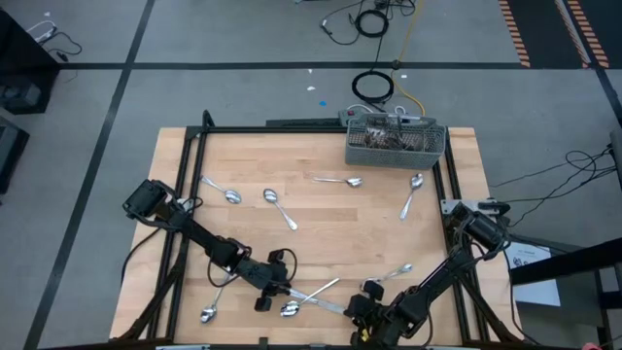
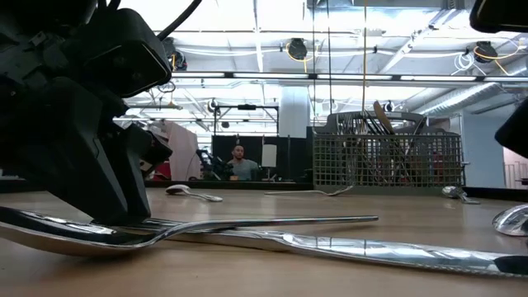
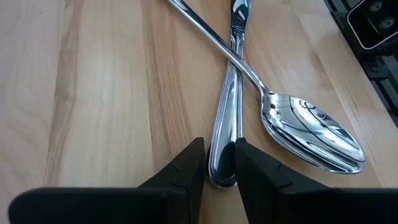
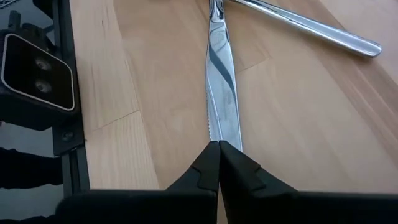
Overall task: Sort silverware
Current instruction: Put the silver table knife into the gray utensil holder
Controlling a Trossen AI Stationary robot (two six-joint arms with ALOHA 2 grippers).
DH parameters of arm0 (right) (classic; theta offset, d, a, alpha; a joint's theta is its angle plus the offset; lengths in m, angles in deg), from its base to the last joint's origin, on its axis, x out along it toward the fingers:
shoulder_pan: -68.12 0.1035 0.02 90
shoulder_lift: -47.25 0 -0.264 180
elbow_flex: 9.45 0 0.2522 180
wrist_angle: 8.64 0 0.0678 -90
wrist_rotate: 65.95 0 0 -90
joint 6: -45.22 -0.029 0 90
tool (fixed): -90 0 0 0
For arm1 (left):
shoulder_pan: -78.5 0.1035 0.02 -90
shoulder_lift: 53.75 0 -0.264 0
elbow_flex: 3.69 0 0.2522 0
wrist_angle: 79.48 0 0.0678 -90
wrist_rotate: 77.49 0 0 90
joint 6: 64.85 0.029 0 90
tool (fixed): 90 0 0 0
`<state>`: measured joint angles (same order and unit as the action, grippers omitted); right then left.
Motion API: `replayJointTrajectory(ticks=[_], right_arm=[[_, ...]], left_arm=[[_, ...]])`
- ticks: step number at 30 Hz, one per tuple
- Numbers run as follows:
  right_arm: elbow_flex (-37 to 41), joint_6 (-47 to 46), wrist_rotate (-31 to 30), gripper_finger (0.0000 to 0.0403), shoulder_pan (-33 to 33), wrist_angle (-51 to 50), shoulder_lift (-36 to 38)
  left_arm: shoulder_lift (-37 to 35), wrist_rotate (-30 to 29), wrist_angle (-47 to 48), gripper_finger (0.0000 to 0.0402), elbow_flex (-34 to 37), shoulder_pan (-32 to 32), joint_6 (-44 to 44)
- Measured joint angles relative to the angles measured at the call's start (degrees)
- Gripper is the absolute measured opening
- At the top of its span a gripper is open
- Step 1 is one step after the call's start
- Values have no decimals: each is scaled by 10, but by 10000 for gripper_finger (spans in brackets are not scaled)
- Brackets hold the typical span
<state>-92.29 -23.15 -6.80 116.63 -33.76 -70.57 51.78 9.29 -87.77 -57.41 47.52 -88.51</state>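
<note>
The knife (image 4: pixel 222 93) lies near the tabletop's front edge, under a crossing spoon (image 3: pixel 311 134). The left end effector (image 3: pixel 221 163) is clamped on its handle; the right end effector (image 4: pixel 219 163) is pinched together at its blade tip. Lift level, sliding clear of the spoon, then carry it to the basket (image 1: pixel 396 144) at the back edge.

A grey floor (image 1: pixel 243 97) crossed by dark tape lines is surrounding the wooden table (image 1: pixel 311 233), with cables (image 1: pixel 374 87) lying beyond its far edge. Ceiling lights (image 2: pixel 297 49) are glowing over the hall, where a person (image 2: pixel 241 165) is sitting
</note>
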Motion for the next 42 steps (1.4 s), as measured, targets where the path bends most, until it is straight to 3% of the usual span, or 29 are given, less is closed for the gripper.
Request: replayJointTrajectory(ticks=[8,12,23,27,35,42], right_arm=[[3,-15,2,0,7,-14,0],[13,-30,3,0,8,-10,0],[21,-35,-2,0,7,2,0],[22,-35,-9,0,7,5,-1],[22,-35,-13,0,7,7,-1],[23,-35,-22,0,6,8,-2]], left_arm=[[-5,2,7,95,-5,1,-12],[-28,31,20,95,-16,12,-8],[-78,16,76,100,-29,5,134],[-78,-1,128,133,-28,1,170],[-78,-41,121,240,-29,0,203],[-79,-58,120,260,-29,-19,283]])
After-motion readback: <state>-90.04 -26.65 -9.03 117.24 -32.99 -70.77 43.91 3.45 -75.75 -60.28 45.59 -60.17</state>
